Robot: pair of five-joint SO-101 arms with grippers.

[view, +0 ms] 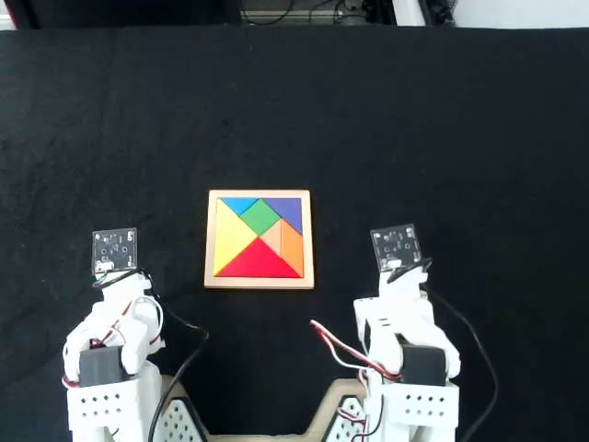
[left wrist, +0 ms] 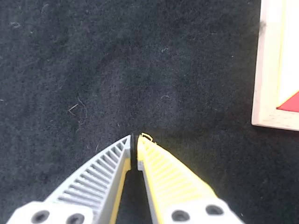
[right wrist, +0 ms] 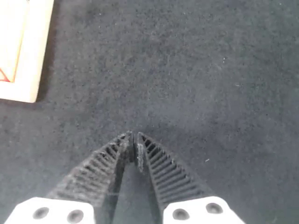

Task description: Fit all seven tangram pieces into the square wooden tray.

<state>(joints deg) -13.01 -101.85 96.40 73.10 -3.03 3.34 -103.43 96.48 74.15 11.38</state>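
The square wooden tray lies flat at the middle of the black counter, its sides square to the counter's edges; being square, it has no long axis to speak of. Inside it the tangram pieces fill the recess edge to edge: a yellow triangle and a red triangle take the half toward the arms and the left, while light blue, green, indigo, orange and a pale tan piece pack the rest. No gap shows, and no piece lies on the counter beside the tray, so by my judgement the task is done.

The left arm sits folded on one side of the tray's near edge and the right arm on the other, each well apart from the tray and about equally near. In the left wrist view the left arm's jaws are closed tip to tip on nothing, over bare cloth, and the tray's near corner lies ahead and off toward the right arm, a sliver of red inside the rim. The right arm's jaws are likewise closed and empty, with the tray's other near corner ahead and toward the left arm.

If any move were called for, it would turn on that symmetry, since each arm would reach forward and inward. I judge that none is needed.
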